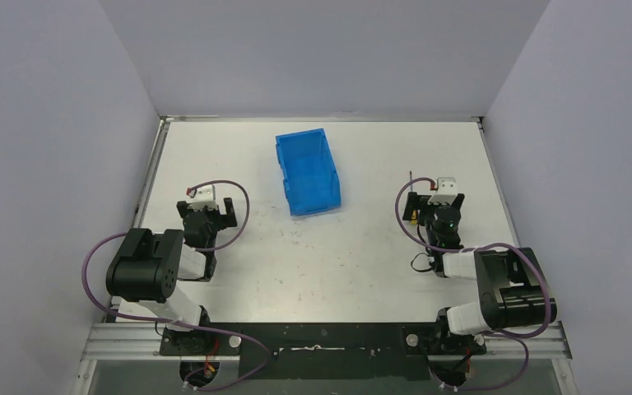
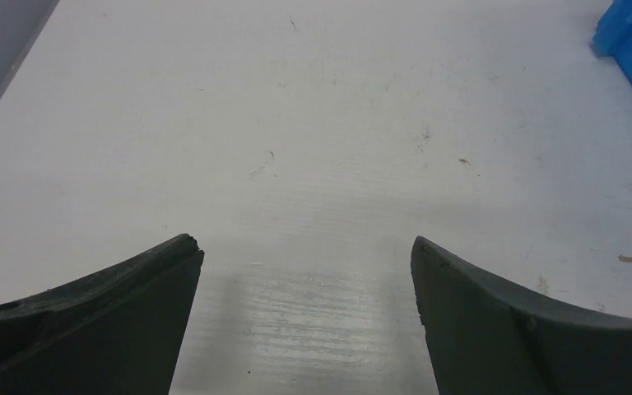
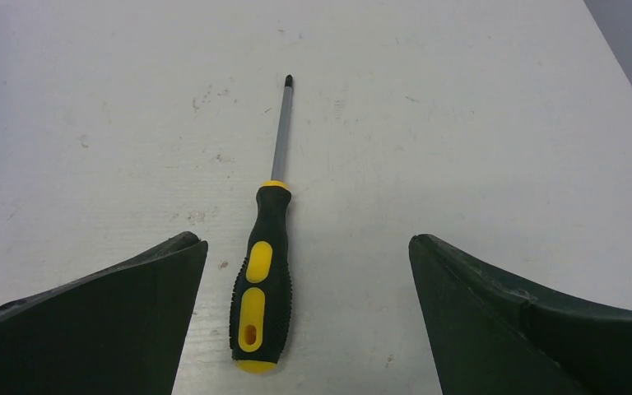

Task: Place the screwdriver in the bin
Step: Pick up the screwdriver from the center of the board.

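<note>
Right gripper (image 3: 307, 243), jaws spread, hovers over the screwdriver (image 3: 261, 284) lying flat on the table (image 3: 461, 123). Left gripper (image 2: 306, 243) likewise released; bin (image 1: 307, 174) stands far-centre.

I see one screwdriver (image 3: 262, 280), one blue bin (image 1: 307, 174) and one white table (image 1: 362, 271). There are two arms, a left arm (image 1: 144, 276) and a right arm (image 1: 502, 288). That makes two grippers too, the left gripper (image 2: 307, 255) and the right gripper (image 3: 307, 247), each with two fingers (image 3: 115, 321).
</note>
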Action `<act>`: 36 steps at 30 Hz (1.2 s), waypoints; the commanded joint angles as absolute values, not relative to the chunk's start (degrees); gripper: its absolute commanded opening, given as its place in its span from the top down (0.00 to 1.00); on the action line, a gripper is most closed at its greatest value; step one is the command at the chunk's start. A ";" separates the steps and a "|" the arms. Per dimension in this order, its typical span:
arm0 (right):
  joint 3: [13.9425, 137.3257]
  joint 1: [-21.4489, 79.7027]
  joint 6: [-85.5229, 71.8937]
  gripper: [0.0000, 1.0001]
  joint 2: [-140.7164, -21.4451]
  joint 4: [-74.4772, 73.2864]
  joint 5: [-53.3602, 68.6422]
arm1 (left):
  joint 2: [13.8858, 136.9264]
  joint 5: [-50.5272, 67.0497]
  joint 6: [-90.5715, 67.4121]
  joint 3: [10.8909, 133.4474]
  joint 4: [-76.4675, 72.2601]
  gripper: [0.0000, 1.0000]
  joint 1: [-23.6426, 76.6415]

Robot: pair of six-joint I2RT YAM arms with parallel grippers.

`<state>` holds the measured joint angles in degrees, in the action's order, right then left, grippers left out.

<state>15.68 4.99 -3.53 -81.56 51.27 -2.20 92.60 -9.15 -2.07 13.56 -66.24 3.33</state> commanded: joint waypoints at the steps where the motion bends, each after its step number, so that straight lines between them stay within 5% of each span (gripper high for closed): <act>1: 16.92 5.71 -2.99 0.00 -81.68 53.11 -3.40 | 92.29 -8.96 -1.72 14.59 -69.32 0.03 3.43; 19: 14.74 5.95 -3.76 0.00 -78.80 54.29 -6.41 | 92.34 -8.96 -1.74 14.59 -69.28 0.03 3.43; 36: 31.70 6.25 -2.91 0.00 -62.52 22.81 -8.55 | 92.29 -8.96 -1.72 14.59 -69.30 0.03 3.43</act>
